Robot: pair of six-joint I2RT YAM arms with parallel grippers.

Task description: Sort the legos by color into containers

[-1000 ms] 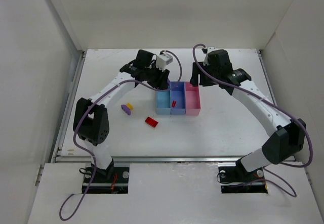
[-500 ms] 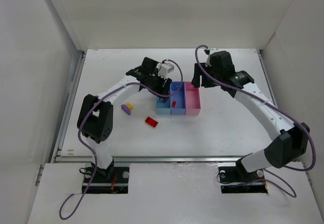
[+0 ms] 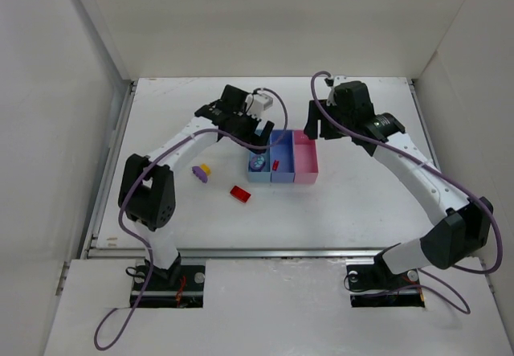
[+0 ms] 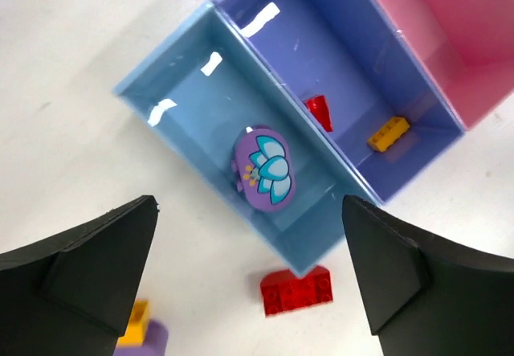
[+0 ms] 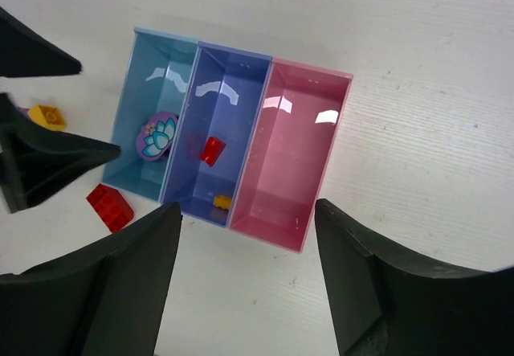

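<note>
I held the left gripper (image 4: 249, 206) spread above the light blue bin (image 4: 189, 103), the purple lego (image 4: 263, 169) lying free at its near end. Best, I judged, to lift straight up, clear of the rim. The right gripper (image 5: 249, 210) hung spread too.

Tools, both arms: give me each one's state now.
Left tool: open, holding nothing, over the light blue bin.
Right tool: open, holding nothing.
</note>
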